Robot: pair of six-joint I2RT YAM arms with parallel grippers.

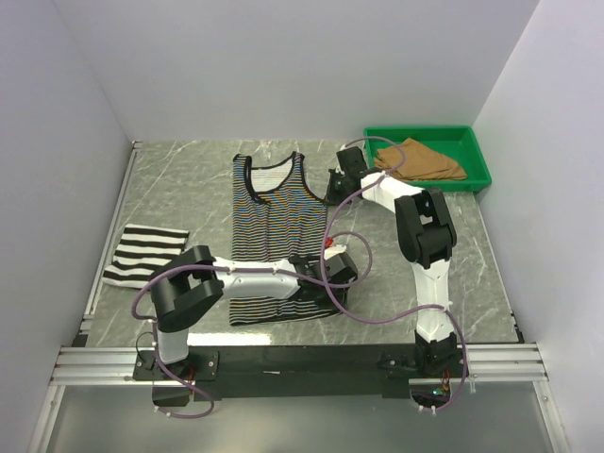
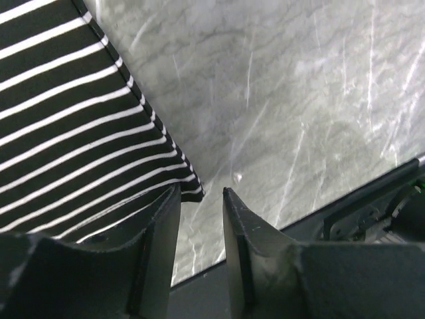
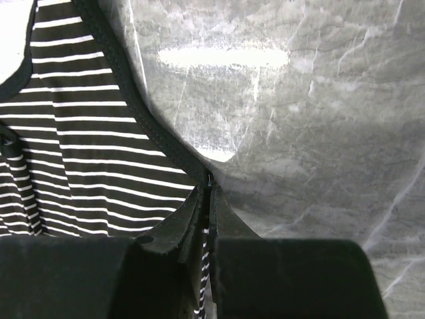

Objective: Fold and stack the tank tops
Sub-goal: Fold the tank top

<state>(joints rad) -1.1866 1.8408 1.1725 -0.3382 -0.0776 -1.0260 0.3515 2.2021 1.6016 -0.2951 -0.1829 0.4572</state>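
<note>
Flat on the middle of the bench (image 1: 189,179), neck toward the far wall and hem toward the arm bases: the thin-striped tank top (image 1: 269,222), spread out unfolded, crossed low down by the left arm.

Pinched at the foot of its armhole on the tray side by the right gripper (image 3: 208,188), clenched on the cloth. From the right wrist view, black binding running along the armhole curve straight into the nearly closed jaws, and a sliver of stripes showing in the thin slit between them.

At the near hem corner on the same side, the left gripper (image 2: 201,193), low over the bench and closing. A clear gap between its fingers (image 2: 163,219), with the hem corner reaching just to the mouth of that gap, beside the tip of the left finger; nothing clamped, bare marble showing through the gap.

Well off to the left, near the bench's left edge: the wide-striped tank top (image 1: 146,253), folded into a small rectangle, apart from both grippers.

At the far right corner: the green tray (image 1: 467,146), with the tan-brown tank top (image 1: 420,159) lying loosely inside it, just beyond the right arm.
</note>
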